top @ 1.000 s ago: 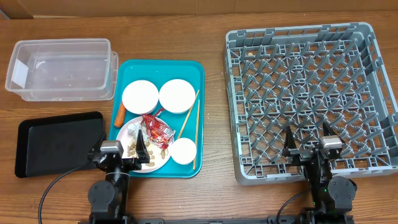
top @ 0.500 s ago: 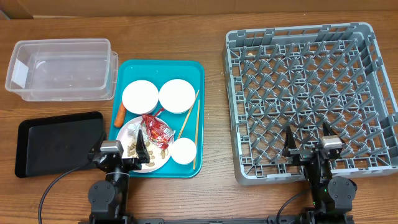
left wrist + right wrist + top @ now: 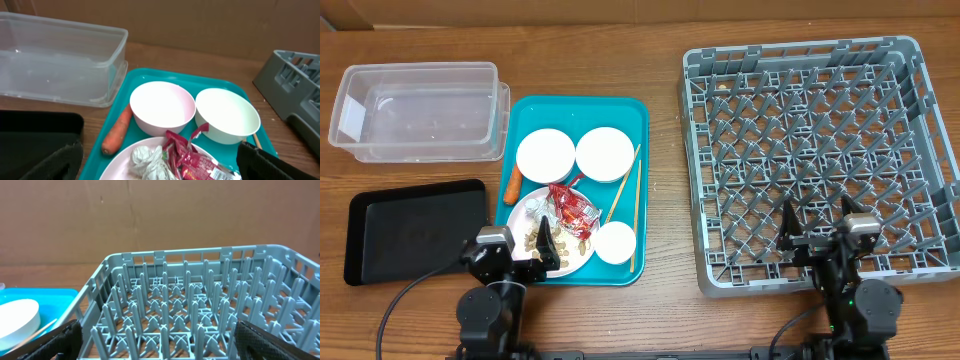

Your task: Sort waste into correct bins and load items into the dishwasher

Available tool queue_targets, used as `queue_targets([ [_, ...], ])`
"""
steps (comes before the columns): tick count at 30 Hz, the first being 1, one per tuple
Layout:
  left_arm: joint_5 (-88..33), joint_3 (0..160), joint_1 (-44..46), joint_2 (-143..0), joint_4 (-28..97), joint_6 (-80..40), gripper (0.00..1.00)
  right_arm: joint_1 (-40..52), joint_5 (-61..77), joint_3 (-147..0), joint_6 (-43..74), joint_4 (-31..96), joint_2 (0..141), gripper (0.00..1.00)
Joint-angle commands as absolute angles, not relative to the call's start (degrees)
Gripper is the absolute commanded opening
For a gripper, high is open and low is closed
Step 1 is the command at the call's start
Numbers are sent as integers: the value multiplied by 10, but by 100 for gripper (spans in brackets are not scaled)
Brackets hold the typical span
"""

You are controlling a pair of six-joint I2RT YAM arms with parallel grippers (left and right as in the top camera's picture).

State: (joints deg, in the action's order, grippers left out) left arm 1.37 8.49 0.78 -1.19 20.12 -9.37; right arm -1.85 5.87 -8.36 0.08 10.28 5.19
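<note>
A white plate [image 3: 525,222] on the teal tray holds the red wrapper [image 3: 572,210], the white scrap [image 3: 536,205] and tan nut pieces. The carrot [image 3: 510,185] lies at the tray's left rim. Two white bowls [image 3: 546,155] [image 3: 606,153], a small cup [image 3: 616,242] and chopsticks [image 3: 630,195] also sit on the tray. My left gripper [image 3: 515,250] is open and empty at the plate's near edge; its wrist view shows the wrapper [image 3: 195,157], scrap [image 3: 147,160] and carrot [image 3: 117,135] between its fingers [image 3: 160,170]. My right gripper [image 3: 817,235] [image 3: 162,347] is open and empty over the grey dish rack's [image 3: 815,150] front edge.
The clear tub [image 3: 415,108] stands at the back left. The black tray [image 3: 415,228] lies in front of it, beside the teal tray [image 3: 575,110]. The rack [image 3: 200,305] holds no dishes. A brown wall rises behind the table.
My left gripper has shifted slightly toward the table's front edge; my right gripper has risen slightly. No object has moved.
</note>
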Motion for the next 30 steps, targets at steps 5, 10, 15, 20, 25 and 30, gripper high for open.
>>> queue_targets([
  [5, 16, 281, 10, -135, 344, -103, 100, -20, 65, -322, 20, 241, 230, 100],
  [10, -1, 439, 10, -304, 488, -103, 100, -20, 80, -500, 20, 433, 386, 100],
  [15, -2, 594, 10, -475, 630, -103, 100, -20, 114, -622, 20, 565, 488, 100],
  [20, -45, 639, 10, -592, 656, -106, 100, -20, 134, -638, 20, 615, 532, 100],
  [25, -43, 639, 10, -723, 656, -135, 100, -20, 134, -638, 20, 623, 554, 100],
  [30, -39, 639, 10, -854, 631, -144, 100, -20, 133, -638, 20, 623, 557, 100],
])
